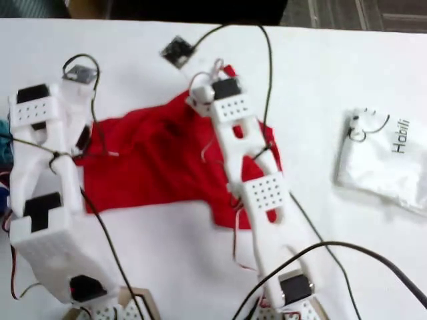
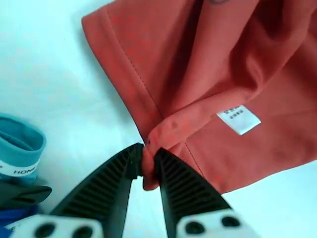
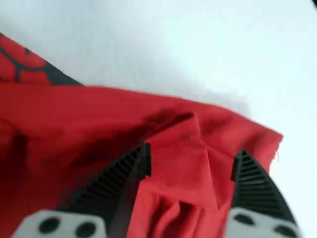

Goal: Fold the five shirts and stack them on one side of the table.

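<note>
Your left gripper [image 2: 147,166] is clamped on a hem corner of the crumpled red cotton shirt [image 1: 153,167] at mid-table. Your right gripper [image 3: 190,162] stands open astride a ridge at the shirt's far edge. Close it first, then I'd lift both evenly. The bare white table [image 1: 320,60] gives room, and the folded white garment [image 1: 383,160] sits well apart.

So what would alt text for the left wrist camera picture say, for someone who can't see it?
The left arm's black ribbed claw is shut on a bunched edge of a red fabric shirt lying rumpled on a white table. A small white sewn-in label shows on the shirt, and a folded teal cloth lies near the claw.
</note>
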